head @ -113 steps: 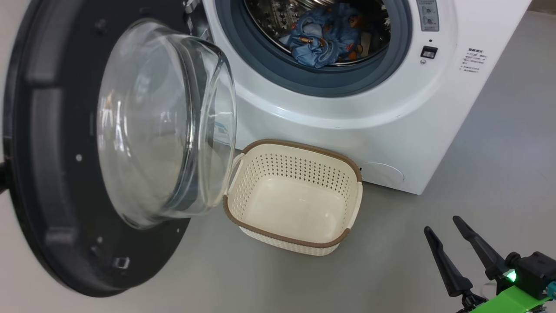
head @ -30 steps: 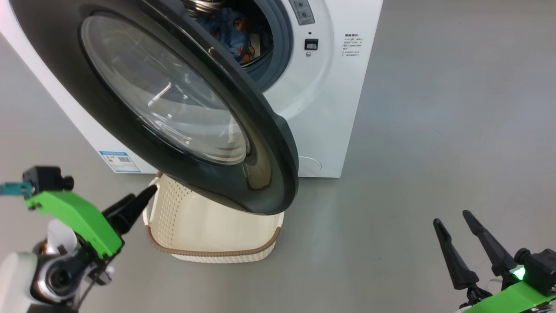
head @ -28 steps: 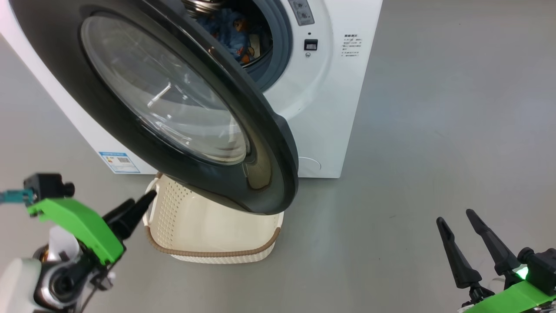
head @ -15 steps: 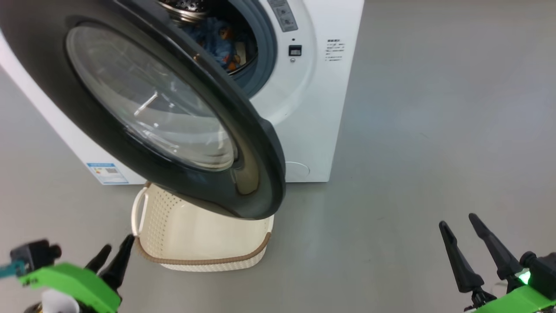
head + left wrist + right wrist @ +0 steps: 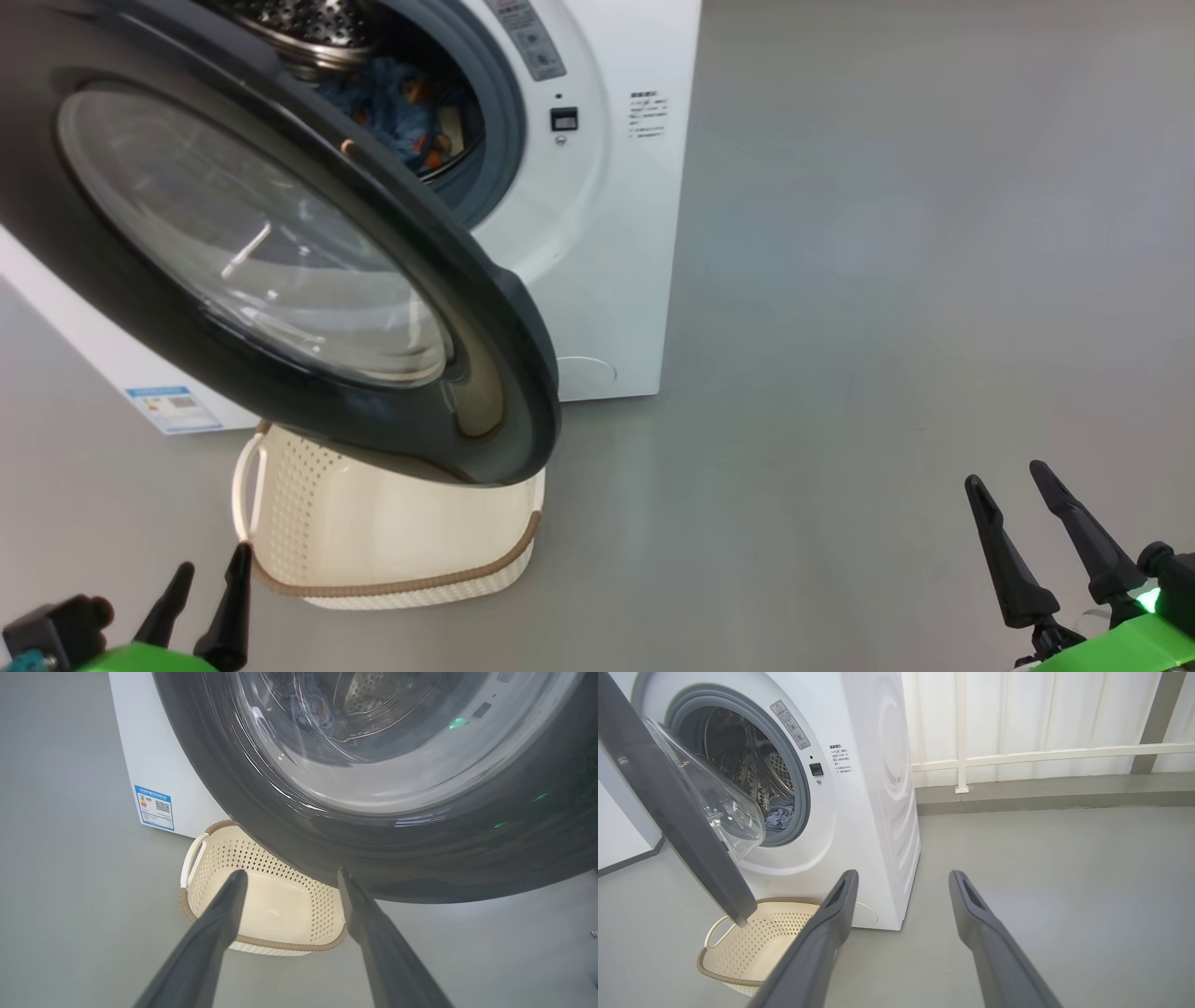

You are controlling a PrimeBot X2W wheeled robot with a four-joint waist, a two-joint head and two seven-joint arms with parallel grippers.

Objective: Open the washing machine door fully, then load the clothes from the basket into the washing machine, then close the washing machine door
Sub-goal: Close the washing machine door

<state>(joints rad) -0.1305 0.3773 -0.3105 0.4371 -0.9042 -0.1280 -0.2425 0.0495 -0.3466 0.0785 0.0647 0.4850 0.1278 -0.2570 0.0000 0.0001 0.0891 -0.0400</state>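
Now, door: half swung and unlatched, hanging over the basket; if you push it weakly, it may stay ajar.
clothes: blue bundle inside the washer drum; a fold near the grey seal could get pinched, though the door hides the lower lip, so I can't be sure.
basket: empty, on the floor at the washer's front; the door's lower edge hangs just over its rim and may scrape.
left gripper: jaws wide, empty, near the basket's near-left corner; mind you don't knock it.
right gripper: jaws wide, empty, well apart.
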